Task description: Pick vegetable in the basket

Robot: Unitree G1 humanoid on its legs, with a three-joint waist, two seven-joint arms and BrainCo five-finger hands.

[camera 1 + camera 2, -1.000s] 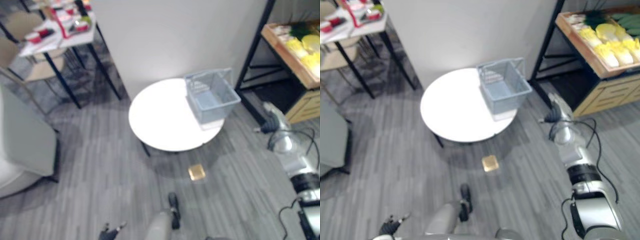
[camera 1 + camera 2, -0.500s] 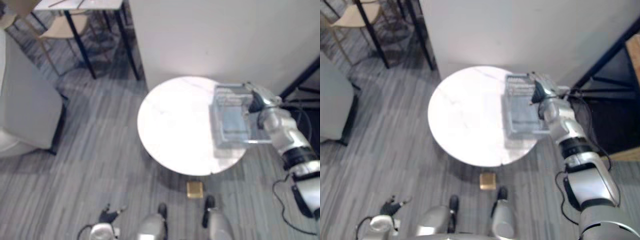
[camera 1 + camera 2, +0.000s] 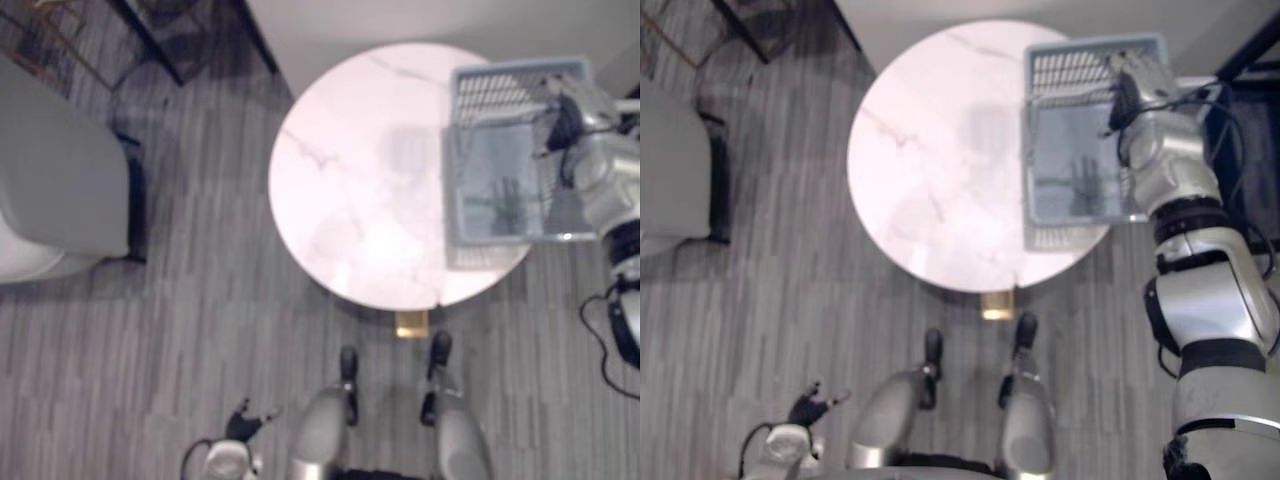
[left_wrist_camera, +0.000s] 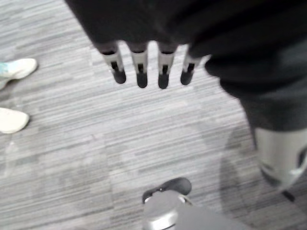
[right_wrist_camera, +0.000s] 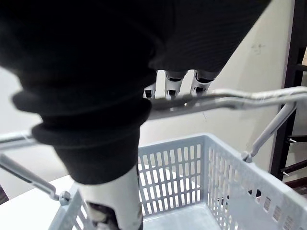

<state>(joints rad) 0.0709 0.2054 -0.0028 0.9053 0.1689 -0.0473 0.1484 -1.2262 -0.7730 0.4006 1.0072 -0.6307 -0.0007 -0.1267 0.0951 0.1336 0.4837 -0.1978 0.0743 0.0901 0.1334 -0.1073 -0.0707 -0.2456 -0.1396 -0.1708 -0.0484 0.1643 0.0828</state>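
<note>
A light blue plastic basket (image 3: 512, 92) stands on the right side of a round white marble table (image 3: 350, 180). Its floor is bare. My right hand (image 3: 1137, 85) reaches in from the right and sits at the basket's far right corner. In the right wrist view the hand (image 5: 172, 84) is right against the raised metal handle (image 5: 240, 98), which crosses in front of it. My left hand (image 4: 139, 67) hangs low at my side over the floor, open with straight fingers, and also shows at the bottom of the left eye view (image 3: 240, 425).
A grey armchair (image 3: 60, 190) stands left of the table. Dark table legs (image 3: 170, 40) are at the far left. A black shelf frame (image 3: 1252, 40) rises right of the basket. A brass floor plate (image 3: 411, 323) lies under the table's near edge. A person's light shoes (image 4: 14, 67) are close to my left hand.
The camera has moved closer and now looks down over the table. My right hand has gone from beside the shelf to the basket and stays at its handle.
</note>
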